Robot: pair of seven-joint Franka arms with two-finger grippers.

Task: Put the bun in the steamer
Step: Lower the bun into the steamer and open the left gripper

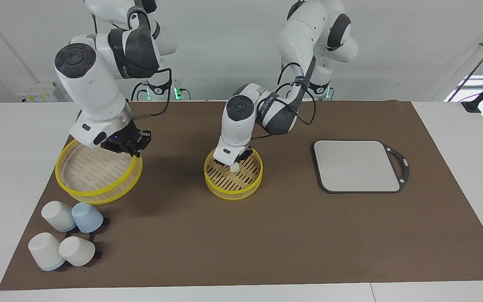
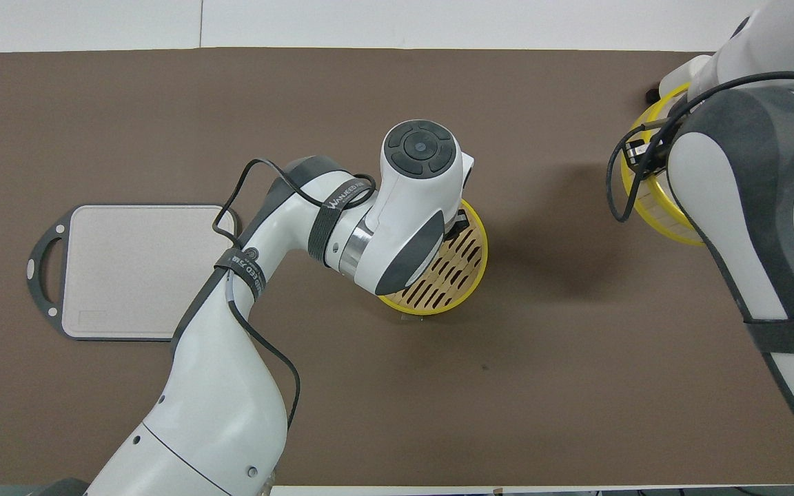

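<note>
1. The desk (image 1: 442, 121) is white with a brown mat (image 1: 266, 235) over its middle.
2. One steamer tier (image 1: 233, 189) sits on the mat at the centre of the desk, its slatted floor showing dark slots.
3. The left tool (image 1: 234, 164) reaches down above this tier, its fingers clamped together on the bun (image 1: 235, 167).
4. The bun is small and cream-white, seen against the tier's slatted floor; whether it touches the slats cannot be told.
5. In the overhead view the left arm's wrist covers the tool and the bun, leaving only part of the tier's floor and yellow rim visible.
6. A second steamer tier (image 1: 99, 188) is at the right arm's end of the desk, tilted and lifted.
7. The right tool (image 1: 126, 144) is clamped on this tier's rim at the edge nearer to the desk's centre.
8. A grey board (image 1: 357, 165) with a black rim and handle lies flat toward the left arm's end of the desk, well apart from the centre tier.
9. Four upturned cups (image 1: 67, 239), white and pale blue, cluster on the mat farther from the robots than the lifted tier.
</note>
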